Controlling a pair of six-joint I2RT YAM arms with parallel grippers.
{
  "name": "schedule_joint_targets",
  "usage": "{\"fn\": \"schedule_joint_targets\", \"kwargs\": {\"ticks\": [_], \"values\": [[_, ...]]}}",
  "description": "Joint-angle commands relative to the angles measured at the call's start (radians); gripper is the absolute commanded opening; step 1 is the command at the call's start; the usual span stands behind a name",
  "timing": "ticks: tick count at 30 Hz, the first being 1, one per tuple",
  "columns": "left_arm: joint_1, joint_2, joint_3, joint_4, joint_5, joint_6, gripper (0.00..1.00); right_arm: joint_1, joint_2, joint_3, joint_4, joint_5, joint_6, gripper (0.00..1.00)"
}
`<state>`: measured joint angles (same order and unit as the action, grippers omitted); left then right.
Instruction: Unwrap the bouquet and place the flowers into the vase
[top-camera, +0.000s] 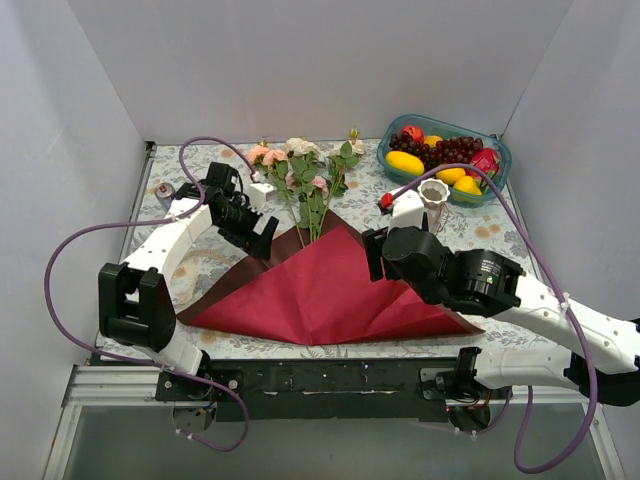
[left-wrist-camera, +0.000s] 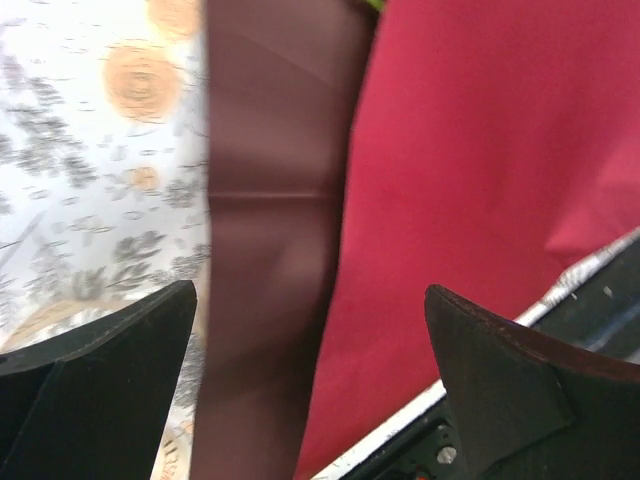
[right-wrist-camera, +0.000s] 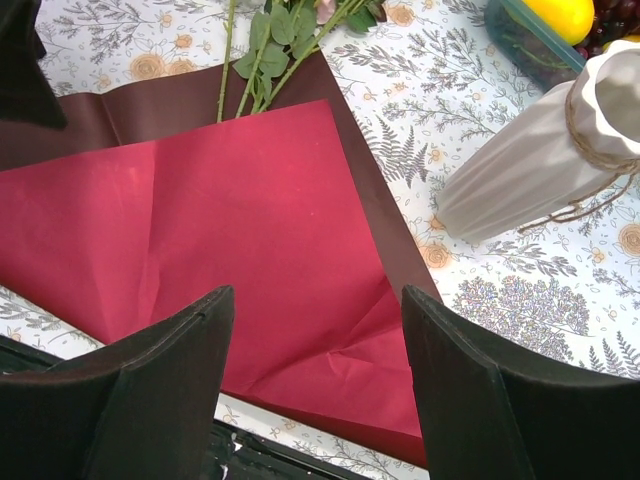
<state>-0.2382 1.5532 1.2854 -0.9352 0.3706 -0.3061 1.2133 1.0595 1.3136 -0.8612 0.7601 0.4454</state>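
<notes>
Hovering over red paper (top-camera: 320, 290), left gripper (top-camera: 258, 235) and right gripper (top-camera: 372, 252) spread wide, nothing held, flowers (top-camera: 305, 180) ahead, vase (top-camera: 434, 197) beside right gripper.

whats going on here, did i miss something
Two robot arms are partway through unwrapping a bouquet. The dark red paper lies folded on the table, and the flowers lie loose at its far edge, stems tucked under its fold. The left claw and right claw both hang open over the paper, holding nothing. The white vase stands beside the fruit bowl, with no flower in it yet.
</notes>
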Motion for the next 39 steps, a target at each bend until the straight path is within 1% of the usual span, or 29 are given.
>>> {"fn": "schedule_joint_targets", "kwargs": {"ticks": [1, 4, 7, 10, 14, 18, 22, 28, 30, 32, 36, 39], "values": [[-0.007, 0.010, -0.009, -0.098, 0.229, 0.129, 0.98, 0.009, -0.030, 0.004, 0.005, 0.019, 0.027, 0.75], [-0.018, 0.034, 0.003, -0.106, 0.315, 0.157, 0.98, 0.008, -0.047, -0.019, 0.005, 0.016, 0.039, 0.75], [-0.044, 0.054, 0.009, -0.076, 0.364, 0.148, 0.98, 0.009, -0.059, -0.030, 0.005, 0.013, 0.047, 0.75], [-0.081, 0.106, 0.009, -0.044, 0.373, 0.131, 0.98, 0.011, -0.064, -0.033, 0.001, 0.012, 0.053, 0.75], [-0.093, 0.185, 0.029, -0.033, 0.433, 0.148, 0.98, 0.011, -0.073, -0.036, -0.002, 0.008, 0.056, 0.74], [-0.101, 0.232, 0.048, 0.035, 0.409, 0.114, 0.98, 0.014, -0.089, -0.045, -0.009, 0.001, 0.062, 0.74], [-0.113, 0.235, 0.069, 0.108, 0.384, 0.078, 0.97, 0.017, -0.101, -0.051, -0.009, -0.007, 0.070, 0.73], [-0.145, 0.231, 0.045, 0.182, 0.344, 0.042, 0.97, 0.022, -0.104, -0.059, -0.012, -0.010, 0.075, 0.73], [-0.151, 0.240, 0.032, 0.182, 0.344, 0.041, 0.97, 0.022, -0.102, -0.056, -0.015, -0.010, 0.075, 0.72], [-0.161, 0.251, 0.006, 0.187, 0.346, 0.042, 0.96, 0.022, -0.104, -0.053, -0.016, -0.008, 0.072, 0.72], [-0.165, 0.245, -0.034, 0.232, 0.335, 0.035, 0.89, 0.023, -0.105, -0.050, -0.016, -0.008, 0.070, 0.72], [-0.170, 0.239, -0.047, 0.262, 0.320, 0.030, 0.88, 0.025, -0.107, -0.053, -0.013, -0.012, 0.070, 0.72]]}}
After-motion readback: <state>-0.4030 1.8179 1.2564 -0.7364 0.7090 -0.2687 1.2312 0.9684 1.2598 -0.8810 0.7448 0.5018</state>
